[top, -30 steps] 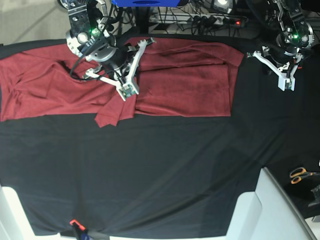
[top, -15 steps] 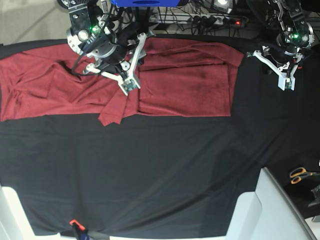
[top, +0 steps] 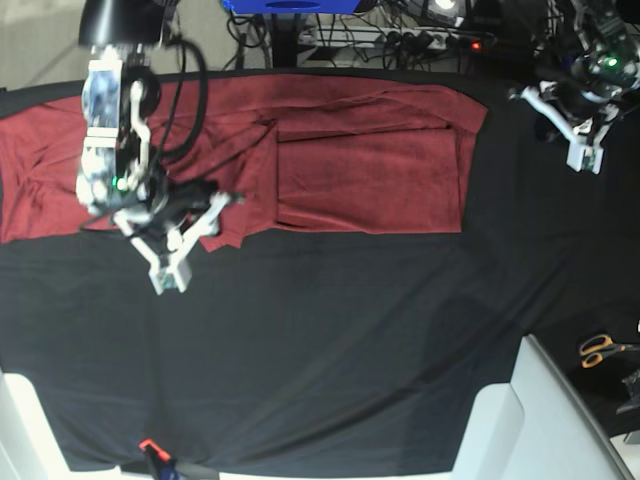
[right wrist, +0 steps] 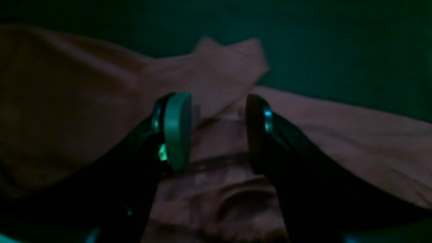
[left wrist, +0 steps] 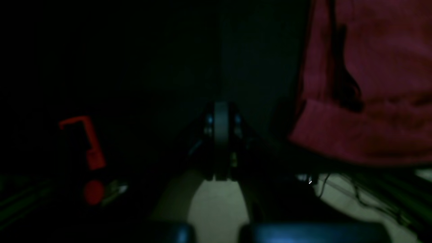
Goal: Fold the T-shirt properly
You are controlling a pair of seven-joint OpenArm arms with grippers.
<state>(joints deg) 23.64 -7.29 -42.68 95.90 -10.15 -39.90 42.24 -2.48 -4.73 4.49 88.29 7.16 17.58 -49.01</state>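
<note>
step: fold shirt (top: 370, 160) sleeve inward | right fingers (right wrist: 175, 131) parted over sleeve flap, empty — pinch its edge low | left fingers (left wrist: 221, 141) closed, empty, off worktop (top: 330, 350)

White-bodied arms (top: 112, 120) with black cables looped alongside, small green indicator lights, white forked gripper frames, black fingers (right wrist: 287, 158) tipped with pale rounded pads (right wrist: 177, 130).
</note>
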